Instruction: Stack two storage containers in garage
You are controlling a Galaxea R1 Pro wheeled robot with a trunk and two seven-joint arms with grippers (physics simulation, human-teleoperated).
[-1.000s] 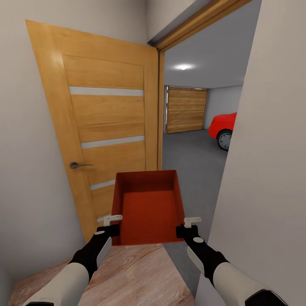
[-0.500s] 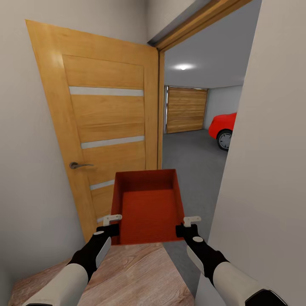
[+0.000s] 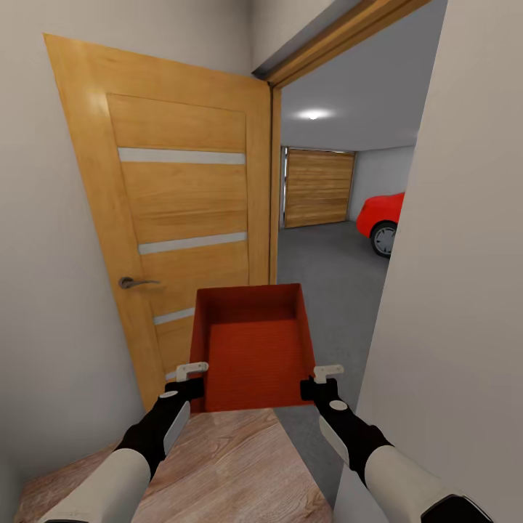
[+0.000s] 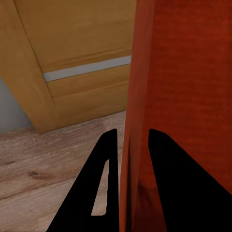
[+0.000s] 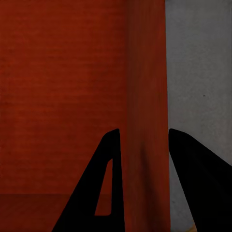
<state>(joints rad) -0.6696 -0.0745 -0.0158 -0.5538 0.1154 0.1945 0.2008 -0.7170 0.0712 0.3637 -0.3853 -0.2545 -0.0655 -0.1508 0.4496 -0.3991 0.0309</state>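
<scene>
Garage [image 3: 327, 240] doorway ahead, empty storage container [image 3: 250, 356] clamped by both end effectors

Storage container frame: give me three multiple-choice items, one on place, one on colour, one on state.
1. Where is the storage container?
A. held before the doorway
B. on the garage floor
C. on the car

2. What colour is the car in the garage?
A. blue
B. red
C. white

3. How is the wooden door?
A. shut
B. off its hinges
C. swung open

Key: 1 A, the left end effector and right end effector clamp its side walls; 2 B, its body is red; 3 C, the garage floor shows past it.
</scene>
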